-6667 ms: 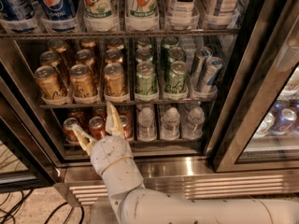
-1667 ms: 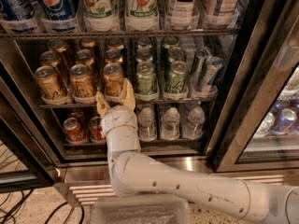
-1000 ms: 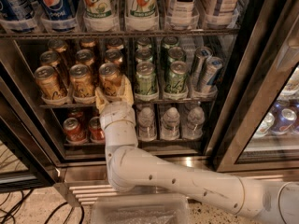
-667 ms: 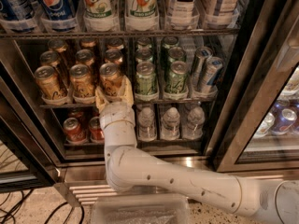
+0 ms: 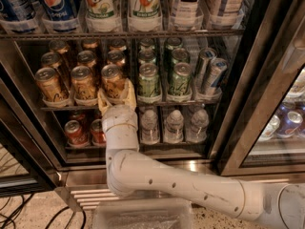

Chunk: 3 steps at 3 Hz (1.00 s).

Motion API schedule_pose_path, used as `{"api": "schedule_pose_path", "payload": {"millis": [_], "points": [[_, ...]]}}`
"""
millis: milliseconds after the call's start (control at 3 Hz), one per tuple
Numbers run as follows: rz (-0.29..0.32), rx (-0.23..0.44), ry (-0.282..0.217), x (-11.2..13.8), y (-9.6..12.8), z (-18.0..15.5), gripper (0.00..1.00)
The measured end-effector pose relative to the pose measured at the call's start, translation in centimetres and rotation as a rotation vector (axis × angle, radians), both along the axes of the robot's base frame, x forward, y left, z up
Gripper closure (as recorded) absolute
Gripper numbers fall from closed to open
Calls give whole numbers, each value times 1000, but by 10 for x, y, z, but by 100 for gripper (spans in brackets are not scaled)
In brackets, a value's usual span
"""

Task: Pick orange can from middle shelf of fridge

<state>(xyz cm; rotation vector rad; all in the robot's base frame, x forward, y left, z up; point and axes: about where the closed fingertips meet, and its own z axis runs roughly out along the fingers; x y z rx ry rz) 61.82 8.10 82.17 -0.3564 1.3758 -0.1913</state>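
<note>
The fridge stands open in front of me. Its middle shelf holds rows of orange cans on the left, then green and silver cans to the right. My gripper reaches up from below to the front orange can of the third lane. One cream finger is at the can's left side and the other at its right side, not yet closed on it. The can stands upright on the shelf between them.
Two more front orange cans stand left of the one between my fingers and a green can stands close on its right. Tall bottles fill the rack above. Red cans and water bottles sit below. The door frame is on the right.
The gripper moved level to the middle shelf, and its fingers came in around the front orange can. In the last second almost nothing has moved.
</note>
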Motion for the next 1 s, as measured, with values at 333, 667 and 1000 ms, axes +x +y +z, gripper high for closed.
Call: {"api": "schedule_pose_path", "payload": {"millis": [333, 667, 1000], "points": [[0, 0, 0, 0, 0, 3, 81], [-6, 8, 3, 2, -1, 2, 100], [-6, 8, 3, 2, -1, 5, 100]]}}
